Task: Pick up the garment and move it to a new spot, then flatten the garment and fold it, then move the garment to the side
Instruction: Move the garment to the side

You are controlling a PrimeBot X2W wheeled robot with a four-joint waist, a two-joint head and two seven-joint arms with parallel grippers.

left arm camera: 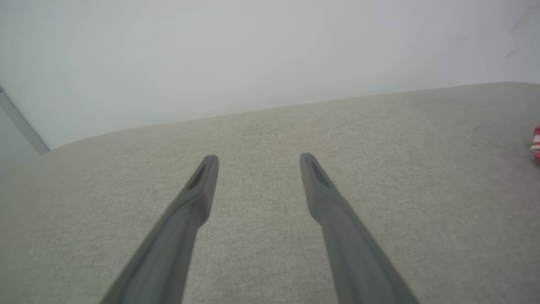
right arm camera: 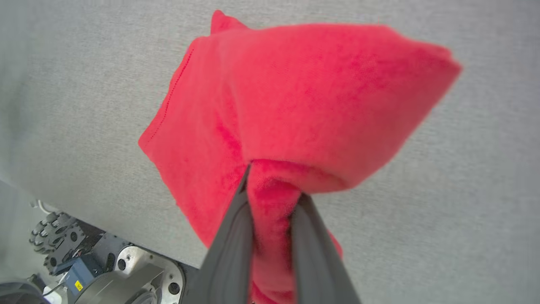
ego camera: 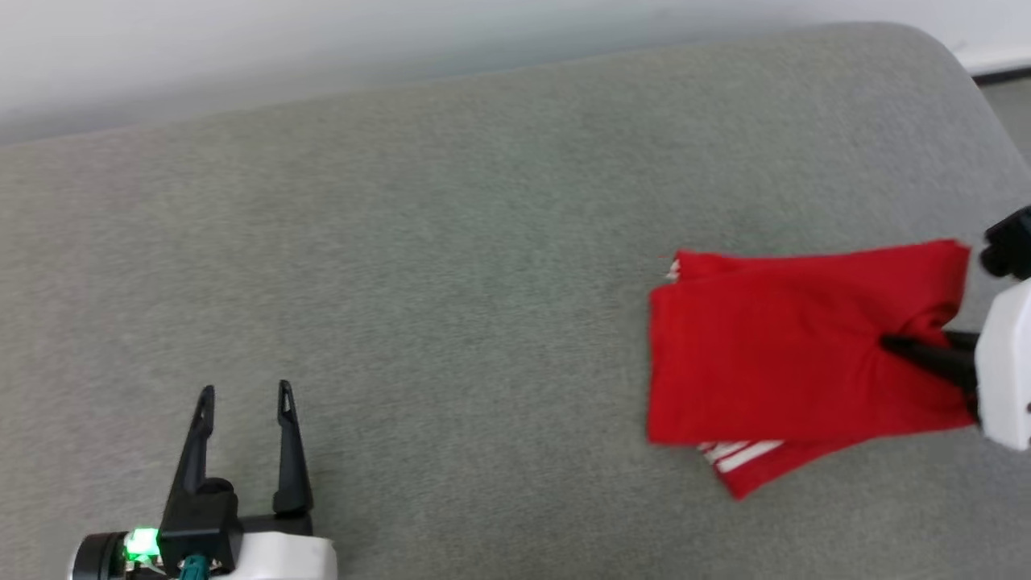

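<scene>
**Stage of the task.** One garment (ego camera: 789,354), a red shirt, lies at the right side of a grey padded surface (ego camera: 451,242). It is gathered into a compact, roughly rectangular stack of layers with plain red cloth uppermost. White stripes of trim show beneath its near edge. Lettering is not visible.

The right gripper (ego camera: 890,345) reaches in from the right, and its fingers are clenched on a bunch of cloth at the right-hand edge of the stack. In the right wrist view the same gripper (right arm camera: 274,185) holds a thick pinch of red cloth (right arm camera: 295,97) between its two fingers, and the cloth is drawn up into a peak around them. How much of the stack is clear of the surface cannot be told.

The left gripper (ego camera: 246,391) hovers at the lower left, well apart from the shirt, its fingers spread and holding nothing. In the left wrist view, bare grey fabric lies between and beyond the parted fingers of this gripper (left arm camera: 258,158). A sliver of striped trim (left arm camera: 535,143) shows at the right edge of that view.

**Judgement of progress.** The layered shape suggests that moving, flattening and folding are done. What remains is probably the last step, carrying the folded shirt to the side and letting it go.

**Count.**
- One garment.
- One padded surface.
- Two grippers, each with two fingers.
</scene>
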